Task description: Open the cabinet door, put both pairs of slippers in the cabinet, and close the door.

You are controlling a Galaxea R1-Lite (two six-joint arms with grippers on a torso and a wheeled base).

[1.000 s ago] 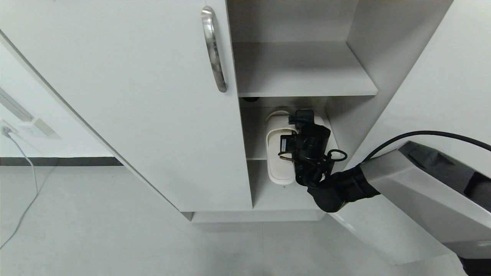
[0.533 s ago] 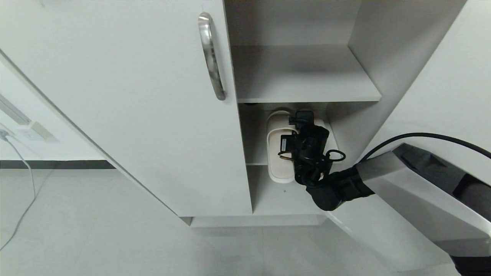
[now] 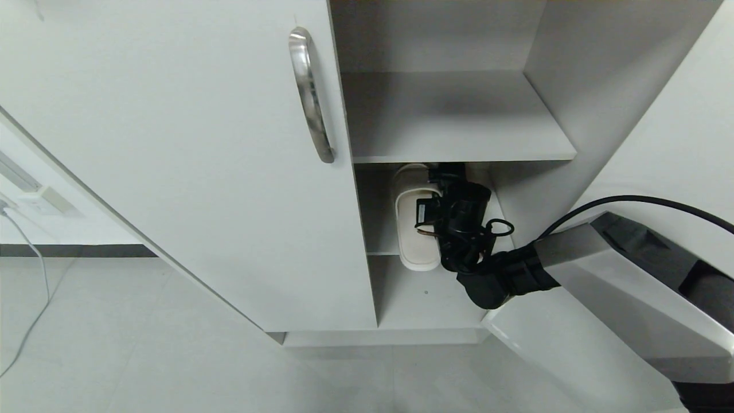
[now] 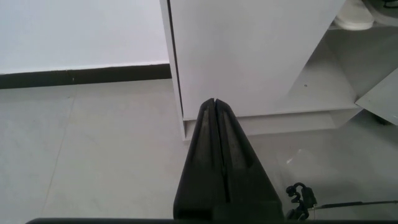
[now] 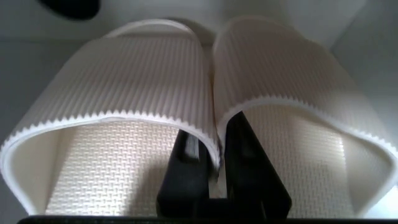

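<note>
The right gripper [image 5: 219, 165], fingers pinching the slippers [image 3: 410, 241] together, has pushed them deeper onto the lower shelf [image 3: 379, 229], heels overhanging its front edge. Release looks due. The left gripper [image 4: 214, 109] has its fingers pressed together.

the slippers [image 5: 137, 74] are cream, with ribbed lines running across the straps and strap edges cut in a fine zigzag. the insoles bear what looks like a small basket-weave emboss. the right gripper [image 5: 214, 134] is black, and so is the left gripper [image 4: 214, 104]. the cabinet door [image 3: 172, 143] and shelf [image 3: 453, 115] are plain white-grey. the handle [image 3: 309, 94] is shiny silver. the floor [image 3: 143, 367] is pale grey tile and the skirting [image 3: 69, 250] is black.
</note>
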